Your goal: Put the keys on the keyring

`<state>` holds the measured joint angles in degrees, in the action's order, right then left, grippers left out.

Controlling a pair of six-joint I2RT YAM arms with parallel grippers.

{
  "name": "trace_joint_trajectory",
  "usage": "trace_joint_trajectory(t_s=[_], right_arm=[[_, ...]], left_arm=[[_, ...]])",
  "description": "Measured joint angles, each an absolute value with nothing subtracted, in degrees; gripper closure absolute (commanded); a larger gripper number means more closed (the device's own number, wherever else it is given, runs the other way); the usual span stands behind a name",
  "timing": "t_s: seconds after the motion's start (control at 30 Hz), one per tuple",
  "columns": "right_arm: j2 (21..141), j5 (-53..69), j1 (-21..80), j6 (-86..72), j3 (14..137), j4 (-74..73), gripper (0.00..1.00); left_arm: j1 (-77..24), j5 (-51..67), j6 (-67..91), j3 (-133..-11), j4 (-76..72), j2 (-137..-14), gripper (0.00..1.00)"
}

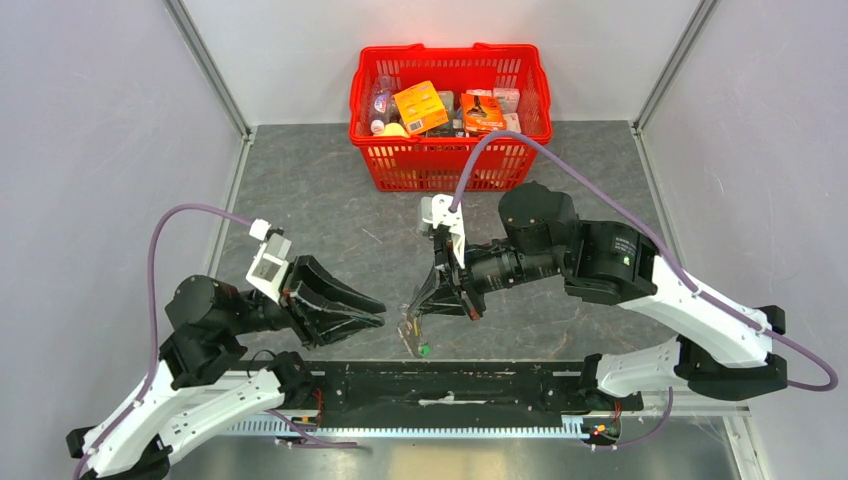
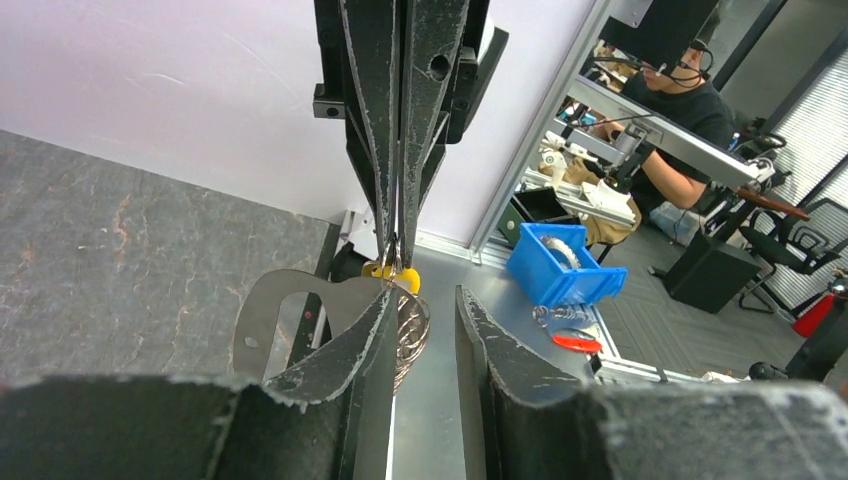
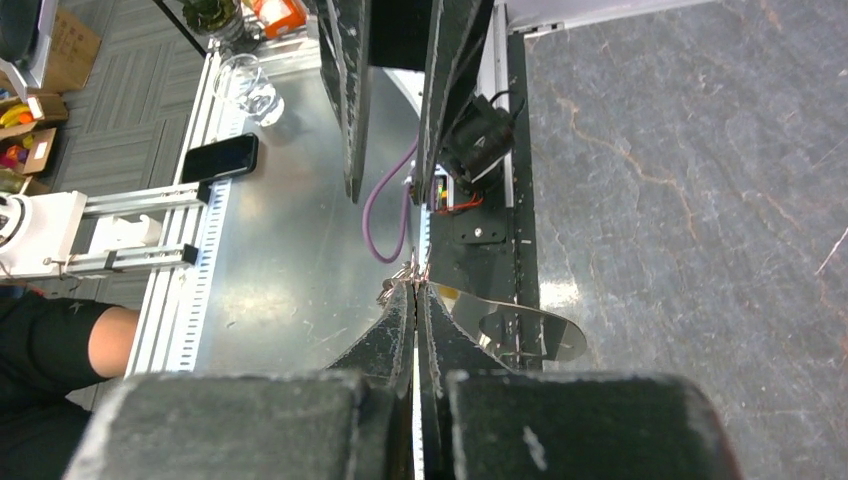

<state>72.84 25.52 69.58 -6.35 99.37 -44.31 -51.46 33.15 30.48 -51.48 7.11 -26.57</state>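
Two robot arms meet above the near edge of the grey counter (image 1: 320,190), close to its middle. On the left, the left gripper (image 1: 380,317) points toward the middle of that edge, its fingers (image 2: 340,360) released with a clear gap between them and nothing grasped. One of these fingers stands just in front of a flat silver tag (image 2: 270,310) that has a cut-out slot.

Between the two arms is the keyring (image 2: 412,335). Its coiled stretch shows beside the tip of that left finger, and the yellow key (image 2: 410,283) sits just above the coil. The green key (image 1: 424,349) shows a little nearer the counter's near edge, just beneath the bunch of metal; whether it hangs or lies on the surface cannot be told.

To the right, the right gripper (image 1: 408,312) reaches in from the right side and slants down. Its fingers (image 3: 395,330) are clenched tight on the thin wire of the keyring, directly over the yellow head.

A red plastic basket (image 1: 450,165) packed with boxes stands against the far edge, well apart from both arms.
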Motion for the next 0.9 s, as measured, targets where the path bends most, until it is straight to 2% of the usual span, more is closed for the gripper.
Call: trace_joint_trajectory(t_s=[0.37,0.9], right_arm=[[73.87,30.92,69.58,-6.70,100.25,-48.82,1.00],[78.94,37.10,69.58,-7.88,102.45,-50.57,1.00]], left_arm=[[-51.46,36.12,27.99,-54.78,14.06,-29.41,0.64],[-51.46,39.22,27.57,-56.53,16.58,-32.75,0.64]])
